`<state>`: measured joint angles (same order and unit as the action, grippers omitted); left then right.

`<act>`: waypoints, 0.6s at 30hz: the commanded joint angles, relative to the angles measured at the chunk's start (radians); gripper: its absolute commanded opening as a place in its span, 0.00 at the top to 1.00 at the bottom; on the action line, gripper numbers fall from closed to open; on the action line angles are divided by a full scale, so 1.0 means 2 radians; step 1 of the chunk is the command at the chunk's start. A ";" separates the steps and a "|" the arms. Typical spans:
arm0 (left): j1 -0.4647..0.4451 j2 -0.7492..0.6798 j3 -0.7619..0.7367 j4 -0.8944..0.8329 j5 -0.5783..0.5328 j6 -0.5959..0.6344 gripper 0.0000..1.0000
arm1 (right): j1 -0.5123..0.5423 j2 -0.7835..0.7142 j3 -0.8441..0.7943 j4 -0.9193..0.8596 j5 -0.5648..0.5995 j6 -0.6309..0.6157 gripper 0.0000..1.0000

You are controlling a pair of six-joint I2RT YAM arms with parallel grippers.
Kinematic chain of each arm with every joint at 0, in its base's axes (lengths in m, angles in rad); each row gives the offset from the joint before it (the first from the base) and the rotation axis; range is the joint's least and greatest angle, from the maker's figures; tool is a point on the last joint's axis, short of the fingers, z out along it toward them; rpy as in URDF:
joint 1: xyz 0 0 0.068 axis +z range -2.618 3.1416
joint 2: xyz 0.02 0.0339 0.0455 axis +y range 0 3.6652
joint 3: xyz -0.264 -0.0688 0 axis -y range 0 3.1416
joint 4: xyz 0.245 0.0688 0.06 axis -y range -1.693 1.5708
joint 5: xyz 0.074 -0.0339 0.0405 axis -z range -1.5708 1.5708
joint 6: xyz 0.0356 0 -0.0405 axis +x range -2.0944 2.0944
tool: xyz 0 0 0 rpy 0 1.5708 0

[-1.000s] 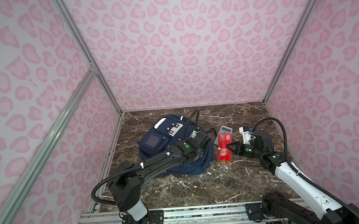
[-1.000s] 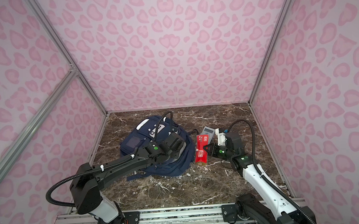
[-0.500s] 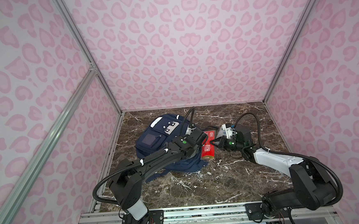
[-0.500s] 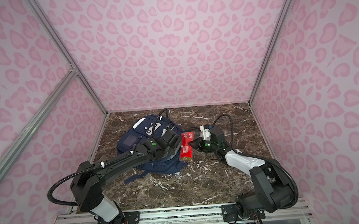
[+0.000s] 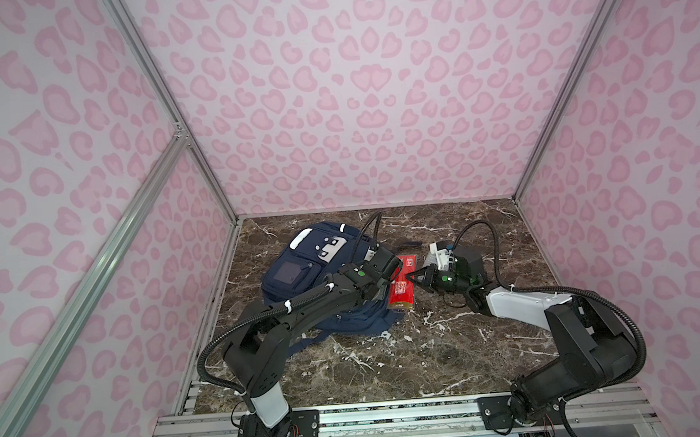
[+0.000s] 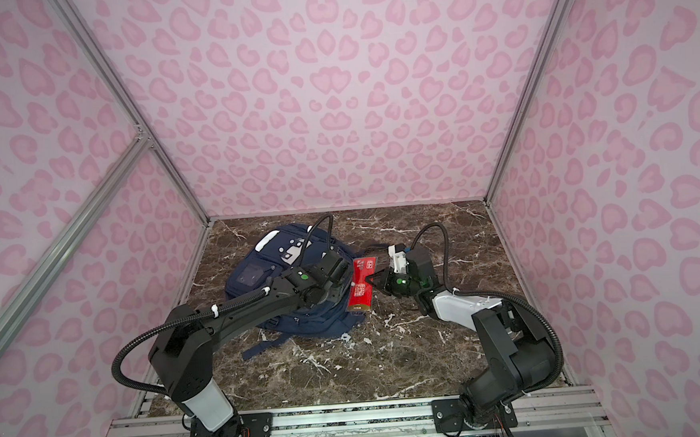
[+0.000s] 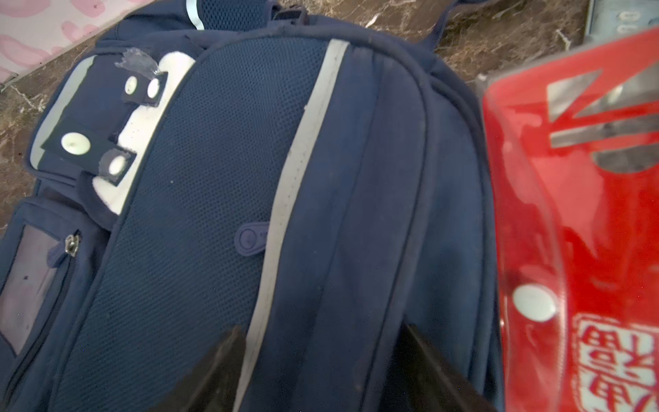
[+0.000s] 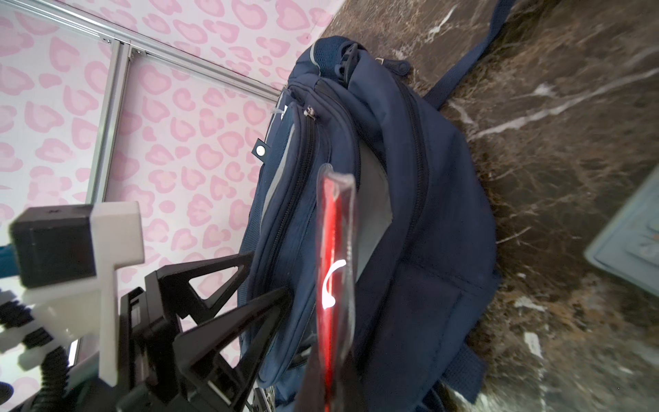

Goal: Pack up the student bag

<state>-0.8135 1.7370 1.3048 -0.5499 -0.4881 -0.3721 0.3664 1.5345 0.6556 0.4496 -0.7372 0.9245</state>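
Student bag [image 5: 296,258], a large navy-blue fabric backpack with grey reflective stripes and a white patch carrying dark tabs, lies front-up on the back left part of the dark brown marble-patterned tabletop [image 5: 389,350]. It is close to the left wall, with 1 strap [image 6: 260,346] trailing toward the near edge.

On my left gripper [image 7: 322,331], the 2 black fingers [image 7: 221,360] stand apart. They sit astride a ridge of navy fabric and a grey stripe on the bag's right flank, and I see nothing clamped between them. In the right wrist view their tips sit against the bag's front side.

My right gripper [image 5: 413,280] is closed tight on a flat red packet in a clear plastic sleeve [image 5: 401,287], pinching its right edge about halfway along. The packet bears a white label with red characters and a round white sticker. It stands tilted on edge just beside the bag's right side, its near end meeting the bag's lower corner. From the right wrist camera it lines up edge-on with a gap showing grey lining [image 8: 374,199]. I cannot tell whether any of the packet is inside.

Further out, a pale blue-grey calculator lies on the marble near the right gripper, apart from the bag. Pink heart-print walls [image 5: 374,101] close in 3 sides.
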 commanded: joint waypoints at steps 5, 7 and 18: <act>0.029 -0.056 0.015 -0.014 0.050 0.020 0.97 | 0.002 0.008 -0.024 0.081 -0.021 0.043 1.00; 0.061 -0.095 -0.003 0.015 0.189 0.036 0.97 | 0.021 0.017 -0.009 0.096 -0.029 0.049 1.00; 0.090 -0.120 -0.013 0.030 0.277 0.025 0.97 | 0.104 0.249 0.212 0.156 0.001 0.095 1.00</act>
<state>-0.6331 1.4944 1.2800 -0.5468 -0.0063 -0.3214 0.5369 1.9511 1.0161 0.6598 -0.7441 1.0584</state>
